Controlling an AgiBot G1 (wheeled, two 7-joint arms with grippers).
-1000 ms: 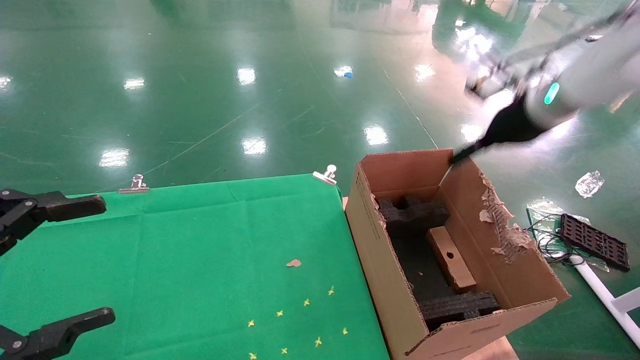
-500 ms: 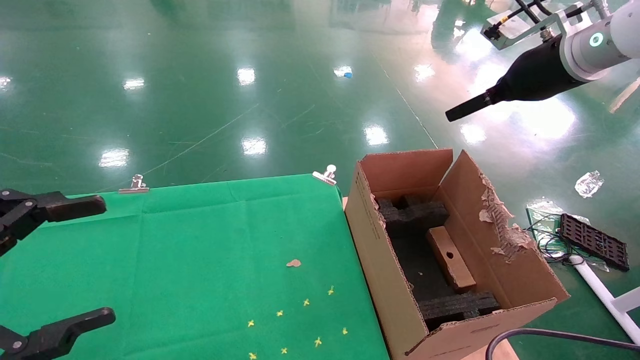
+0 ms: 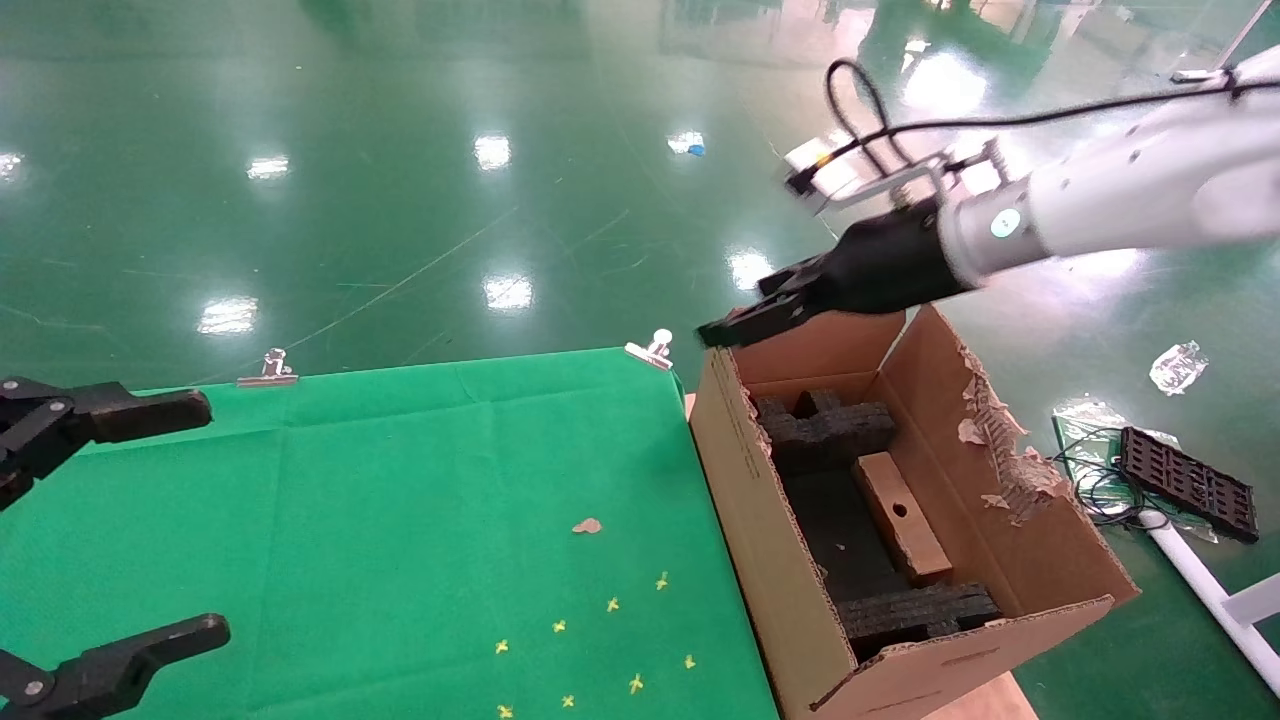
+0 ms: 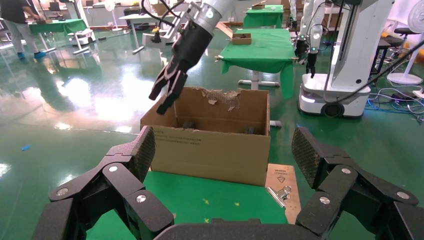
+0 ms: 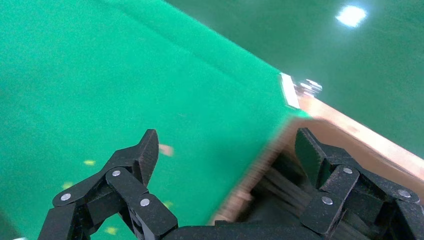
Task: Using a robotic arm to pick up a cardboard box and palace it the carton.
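The carton (image 3: pixel 770 560) stands open at the right end of the green table (image 3: pixel 400 480), its right flap torn. Inside, the small cardboard box (image 3: pixel 900 518) lies between black foam inserts (image 3: pixel 825 430), hole face up, with nothing holding it. The white right arm reaches in from the right. Its gripper (image 3: pixel 735 312) hangs open and empty above the carton's far left corner, as the left wrist view confirms (image 4: pixel 167 92). In the right wrist view the open right gripper (image 5: pixel 227 145) straddles the carton wall (image 5: pixel 250 190). My left gripper (image 3: pixel 213 517) is open at the table's left edge, facing the carton (image 4: pixel 210 145).
Metal clips (image 3: pixel 652 350) pin the cloth at the table's far edge. A cardboard scrap (image 3: pixel 588 526) and small yellow marks (image 3: pixel 612 604) lie on the cloth. On the floor to the right are a black grid tray (image 3: pixel 1188 482), cables and a white pole (image 3: pixel 1215 600).
The right arm has swung from high at the upper right down and leftward to the carton's far left corner. The cardboard box, the carton and the left gripper have not moved.
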